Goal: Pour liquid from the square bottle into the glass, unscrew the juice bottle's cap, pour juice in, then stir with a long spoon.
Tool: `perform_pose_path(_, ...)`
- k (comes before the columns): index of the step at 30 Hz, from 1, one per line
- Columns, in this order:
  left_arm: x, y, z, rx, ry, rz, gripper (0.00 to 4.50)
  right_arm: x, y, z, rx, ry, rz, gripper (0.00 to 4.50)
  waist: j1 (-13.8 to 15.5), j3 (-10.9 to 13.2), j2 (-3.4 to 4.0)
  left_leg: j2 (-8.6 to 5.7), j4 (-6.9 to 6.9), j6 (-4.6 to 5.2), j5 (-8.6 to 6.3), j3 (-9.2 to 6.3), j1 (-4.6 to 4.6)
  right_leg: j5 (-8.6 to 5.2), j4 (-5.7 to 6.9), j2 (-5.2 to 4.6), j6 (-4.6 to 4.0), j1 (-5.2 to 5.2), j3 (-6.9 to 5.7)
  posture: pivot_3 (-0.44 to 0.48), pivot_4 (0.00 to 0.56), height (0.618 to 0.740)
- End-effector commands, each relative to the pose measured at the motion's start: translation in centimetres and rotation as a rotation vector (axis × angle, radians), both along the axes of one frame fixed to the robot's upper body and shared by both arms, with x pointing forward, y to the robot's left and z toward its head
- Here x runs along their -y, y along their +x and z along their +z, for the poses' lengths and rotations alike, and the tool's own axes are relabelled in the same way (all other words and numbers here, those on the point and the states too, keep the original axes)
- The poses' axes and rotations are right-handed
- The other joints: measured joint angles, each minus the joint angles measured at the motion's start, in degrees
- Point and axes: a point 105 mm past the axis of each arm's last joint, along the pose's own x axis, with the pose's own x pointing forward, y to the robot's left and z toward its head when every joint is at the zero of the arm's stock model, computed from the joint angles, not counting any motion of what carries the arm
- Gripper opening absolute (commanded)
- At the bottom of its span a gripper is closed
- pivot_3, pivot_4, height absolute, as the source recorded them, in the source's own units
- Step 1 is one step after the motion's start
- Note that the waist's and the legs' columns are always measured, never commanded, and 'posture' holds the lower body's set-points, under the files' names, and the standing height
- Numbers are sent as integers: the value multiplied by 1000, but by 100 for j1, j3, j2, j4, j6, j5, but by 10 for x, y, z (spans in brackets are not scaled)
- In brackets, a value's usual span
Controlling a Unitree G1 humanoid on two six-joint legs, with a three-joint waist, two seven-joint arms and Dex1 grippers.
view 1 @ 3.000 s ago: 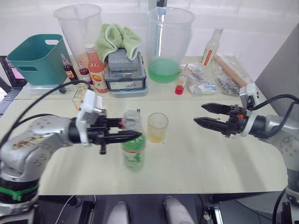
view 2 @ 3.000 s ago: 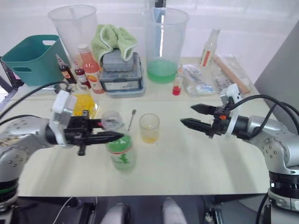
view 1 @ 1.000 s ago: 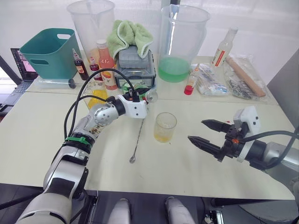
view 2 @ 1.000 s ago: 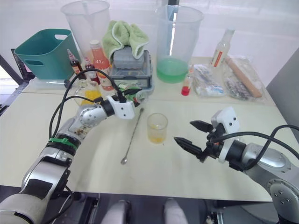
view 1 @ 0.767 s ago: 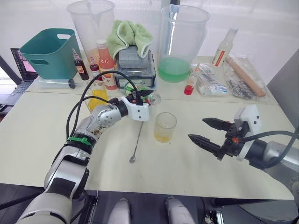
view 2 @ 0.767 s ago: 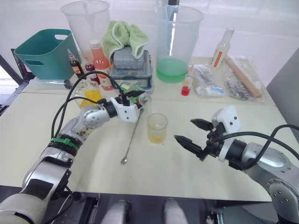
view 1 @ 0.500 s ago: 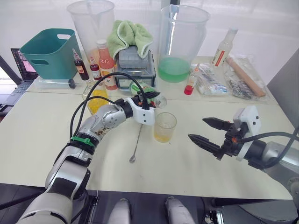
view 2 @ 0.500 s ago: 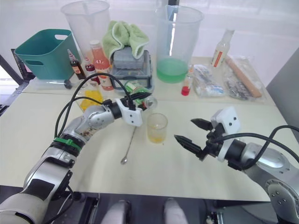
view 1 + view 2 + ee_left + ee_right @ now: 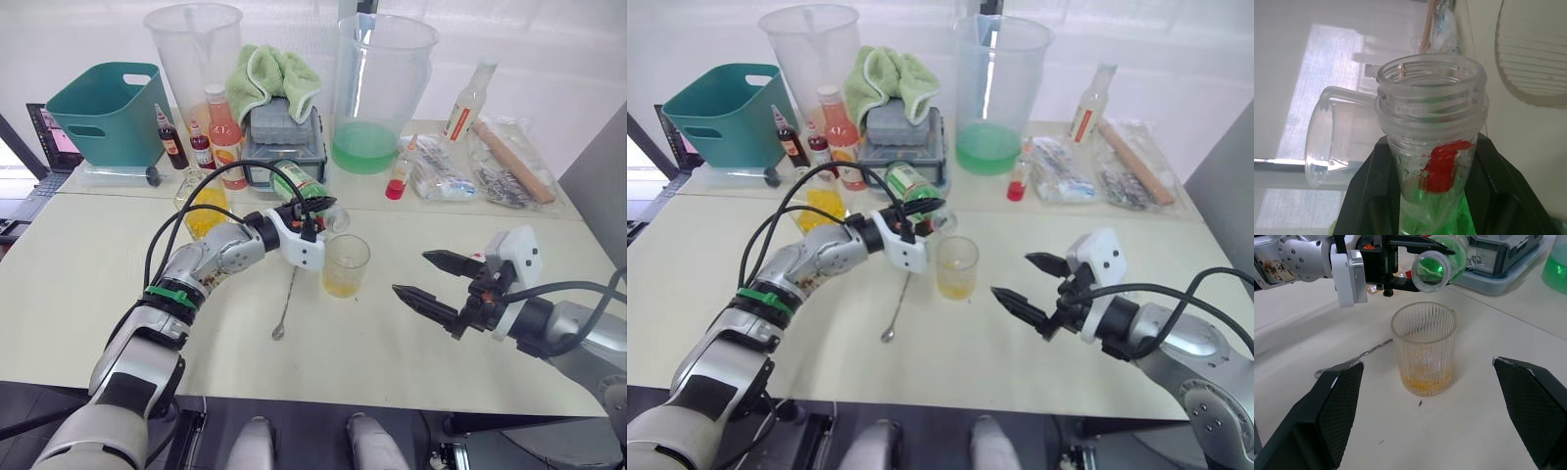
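Tilting uncapped juice bottle (image 9: 303,188) w/ green liquid, glass (image 9: 345,266) w/ yellow liquid

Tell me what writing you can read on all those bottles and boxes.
None reads clearly.
Juice bottle, in the left gripper: green-and-white label, print too blurred.
Orange-pink bottle: label unreadable.
Clear bottle at the back: red label, too small.
Grey box: front sticker too small.

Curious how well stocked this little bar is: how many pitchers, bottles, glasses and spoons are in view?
Pitchers: 2, left pitcher, right pitcher
Bottles: 7, juice bottle, square bottle, orange-pink bottle, two dark red bottles, red-labelled clear bottle, small red bottle
Glasses: 1, glass
Spoons: 1, long spoon
Total: 11
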Motion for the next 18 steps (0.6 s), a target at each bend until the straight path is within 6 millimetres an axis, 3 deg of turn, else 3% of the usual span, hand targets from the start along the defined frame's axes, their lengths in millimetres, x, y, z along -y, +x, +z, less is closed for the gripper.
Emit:
perform_pose_path(1,11,-10,35,122,-36,-77,1280,-3,-3,7,48,-2,10,4480,0,0,0,0,2,0,0,0,0,0,2,0,0,0,0,0,150,728)
perform_pose_path(18,16,-11,35,187,32,-83,1280,-4,-4,2,38,-8,17,4480,-6,0,0,-1,6,0,0,-2,0,1,5,0,2,2,1,0,150,728)
